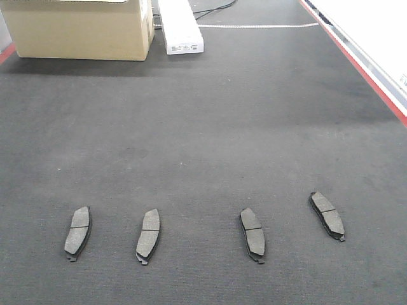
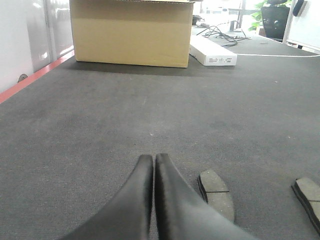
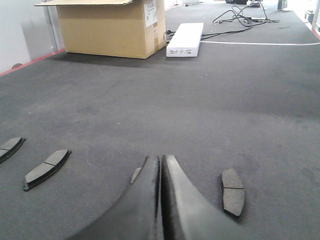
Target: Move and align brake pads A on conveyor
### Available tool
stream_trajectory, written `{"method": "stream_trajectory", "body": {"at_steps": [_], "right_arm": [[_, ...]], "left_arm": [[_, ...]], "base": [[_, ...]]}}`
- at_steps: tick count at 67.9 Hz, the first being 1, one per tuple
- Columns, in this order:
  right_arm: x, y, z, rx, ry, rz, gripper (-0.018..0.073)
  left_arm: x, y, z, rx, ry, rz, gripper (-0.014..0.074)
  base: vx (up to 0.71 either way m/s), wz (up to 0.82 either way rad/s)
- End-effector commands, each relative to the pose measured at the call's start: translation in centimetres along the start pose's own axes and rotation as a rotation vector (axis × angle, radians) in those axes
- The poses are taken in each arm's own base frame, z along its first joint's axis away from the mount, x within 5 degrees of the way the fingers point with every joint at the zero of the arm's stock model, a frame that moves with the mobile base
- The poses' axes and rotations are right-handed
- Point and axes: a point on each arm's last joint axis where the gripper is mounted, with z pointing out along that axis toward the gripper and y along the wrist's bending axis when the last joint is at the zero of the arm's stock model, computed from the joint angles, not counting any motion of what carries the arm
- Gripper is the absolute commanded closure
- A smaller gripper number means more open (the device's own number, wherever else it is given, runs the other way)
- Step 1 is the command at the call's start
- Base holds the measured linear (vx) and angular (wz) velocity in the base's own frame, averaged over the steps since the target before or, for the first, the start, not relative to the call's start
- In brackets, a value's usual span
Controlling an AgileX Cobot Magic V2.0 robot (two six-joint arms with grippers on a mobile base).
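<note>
Textured charcoal conveyor [image 1: 210,127], curved brake pads A [image 1: 148,236]

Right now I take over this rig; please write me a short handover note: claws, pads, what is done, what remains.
Left claw: shut, empty, well above the conveyor.
Right claw: shut, empty, also well above it.
Four brake pads lie flat on the belt in a rough row near the front edge.
Done: nothing is gripped; the three left pads are about level.
Left: the rightmost pad sits farther back and angled; bring it into line.

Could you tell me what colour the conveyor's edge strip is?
Red strip; clearest in the front view.
</note>
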Motion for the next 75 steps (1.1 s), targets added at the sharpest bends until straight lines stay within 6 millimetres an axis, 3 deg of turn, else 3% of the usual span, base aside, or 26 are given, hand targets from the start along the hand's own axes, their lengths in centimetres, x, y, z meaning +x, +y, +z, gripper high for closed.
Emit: {"method": "stream_trajectory", "body": {"at_steps": [1,40,62,75], "right_arm": [[-1.4,0.1,-0.2,-0.006,-0.086,-0.013,0.0571],[-1.5,0.0,-0.2,0.012,-0.092,-0.013,0.0571],[-1.6,-1.4,-0.6,0.372,-0.114,0.024,0.0571],[-1.6,-1.6,-0.7,0.450,-0.098,-0.044,0.0571]], "left_arm": [[-0.3,-0.1,0.0,0.010,-0.084,-0.012,0.0603],[-0.3,-0.1,0.0,0.010,-0.084,-0.012,0.0603],[-0.3,-0.1,0.0,0.010,-0.084,-0.012,0.0603],[-0.3,-0.1,0.0,0.010,-0.084,-0.012,0.0603]], "base": [[0.00,0.00],[0.00,0.00],[0.00,0.00],[0.00,0.00]]}}
